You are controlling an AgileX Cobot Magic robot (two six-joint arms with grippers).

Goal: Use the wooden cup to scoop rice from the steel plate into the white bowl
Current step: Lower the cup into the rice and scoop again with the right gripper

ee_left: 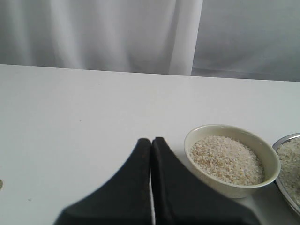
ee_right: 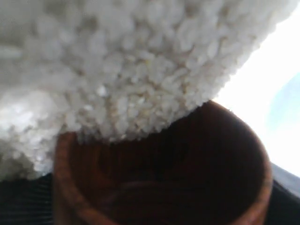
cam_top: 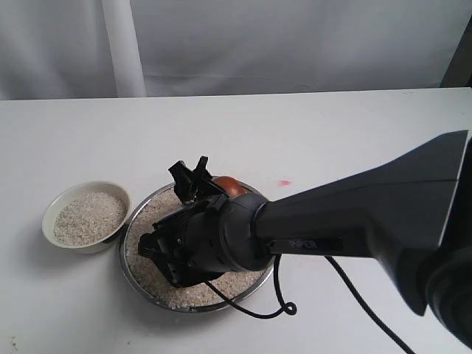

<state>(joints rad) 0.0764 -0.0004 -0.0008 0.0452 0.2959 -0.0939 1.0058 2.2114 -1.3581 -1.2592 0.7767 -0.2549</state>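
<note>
The steel plate (cam_top: 123, 247) lies at the table's front middle, covered with rice (cam_top: 157, 278). My right gripper (cam_top: 212, 189) reaches across over it, shut on the wooden cup (cam_top: 228, 184), which is tipped on its side at the plate's far edge. In the right wrist view the wooden cup (ee_right: 63, 178) shows its dark mouth pressed against a bank of rice (ee_right: 117, 61); the fingers are hidden there. Left of the plate stands the white bowl (cam_top: 53, 230), holding rice (cam_top: 88, 216). My left gripper (ee_left: 151, 140) is shut on nothing, held up short of the white bowl (ee_left: 211, 180).
A black cable (cam_top: 284, 306) loops on the table by the plate's near right rim. The right arm (cam_top: 369, 214) spans the right half of the exterior view. White curtains (cam_top: 221, 44) hang behind the table's far edge. The plate's rim (ee_left: 287, 139) shows beside the bowl.
</note>
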